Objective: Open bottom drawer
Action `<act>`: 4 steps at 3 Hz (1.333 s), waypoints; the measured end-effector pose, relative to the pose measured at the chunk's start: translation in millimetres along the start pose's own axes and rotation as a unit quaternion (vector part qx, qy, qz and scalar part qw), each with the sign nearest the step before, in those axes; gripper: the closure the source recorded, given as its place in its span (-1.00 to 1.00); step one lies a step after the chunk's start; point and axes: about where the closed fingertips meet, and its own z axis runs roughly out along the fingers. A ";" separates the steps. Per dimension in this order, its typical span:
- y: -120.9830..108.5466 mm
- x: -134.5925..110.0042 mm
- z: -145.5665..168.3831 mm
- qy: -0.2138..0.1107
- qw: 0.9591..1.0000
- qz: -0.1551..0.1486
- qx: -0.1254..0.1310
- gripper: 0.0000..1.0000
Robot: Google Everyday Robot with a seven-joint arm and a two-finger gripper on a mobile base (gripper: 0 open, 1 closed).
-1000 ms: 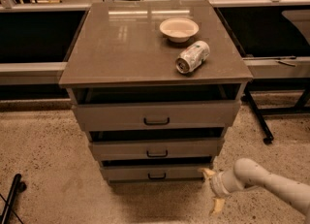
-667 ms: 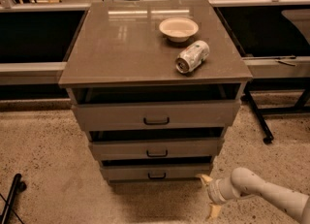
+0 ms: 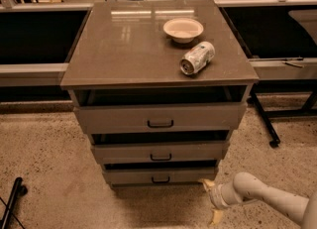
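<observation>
The bottom drawer (image 3: 159, 176) is the lowest of three grey-brown drawers in the cabinet, with a small black bar handle (image 3: 160, 179) at its centre. Its front stands a little out from the cabinet, with a dark gap above it. My gripper (image 3: 211, 200) is low near the floor, just right of the drawer's right end, on a white arm coming from the lower right. Its yellowish fingers (image 3: 208, 185) are spread apart, one up by the drawer's corner, one down by the floor. It holds nothing.
On the cabinet top (image 3: 124, 49) sit a white bowl (image 3: 183, 28) and a can lying on its side (image 3: 197, 58). The middle drawer (image 3: 159, 151) and top drawer (image 3: 159, 117) also stand slightly out. A table leg with a caster (image 3: 267, 124) stands to the right.
My gripper and arm have shifted slightly left and down, closer to the bottom drawer's right end. The drawers have not moved.
</observation>
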 end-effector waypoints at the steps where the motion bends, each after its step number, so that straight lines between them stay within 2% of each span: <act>1: -15.0 10.6 13.6 0.005 1.000 0.012 0.025 -1.00; 2: -48.3 32.6 33.9 0.009 0.997 0.026 0.071 -1.00; 3: -71.1 38.0 48.7 0.022 0.996 0.030 0.081 -1.00; 4: -85.6 41.8 62.1 0.016 0.996 0.041 0.084 -1.00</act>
